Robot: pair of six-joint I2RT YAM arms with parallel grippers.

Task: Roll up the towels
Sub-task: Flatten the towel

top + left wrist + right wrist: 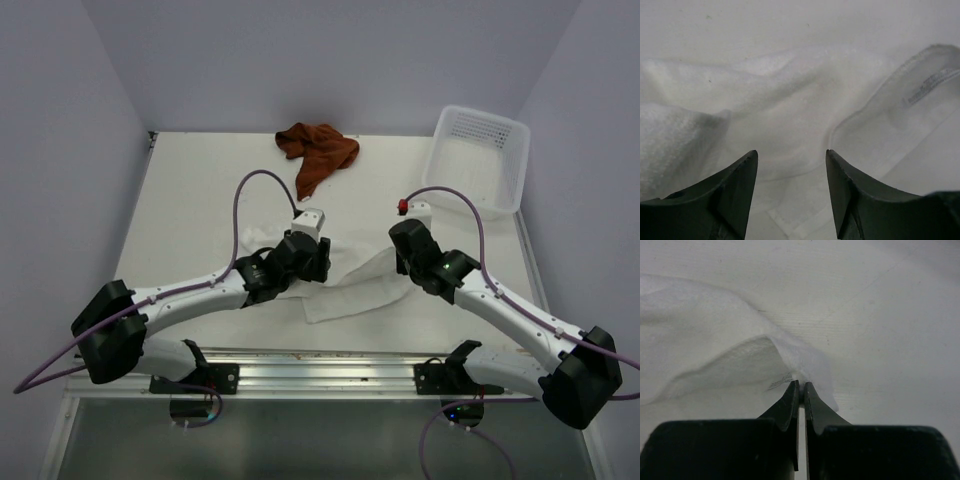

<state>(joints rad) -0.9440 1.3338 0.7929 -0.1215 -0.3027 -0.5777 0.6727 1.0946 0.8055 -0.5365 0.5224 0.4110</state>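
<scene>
A white towel [352,285] lies crumpled on the table between the two arms. My left gripper [318,262] sits over its middle, jaws open, with towel folds [790,110] just ahead of and below the fingers [735,185]. My right gripper [402,262] is at the towel's right edge, shut on a corner of the white towel [801,371], lifting it slightly; a label shows beside the tips. A rust-brown towel [318,152] lies bunched at the back of the table, away from both grippers.
A white plastic basket [482,160] stands at the back right corner. Grey walls close in the table on the left, back and right. A metal rail [320,370] runs along the near edge by the arm bases.
</scene>
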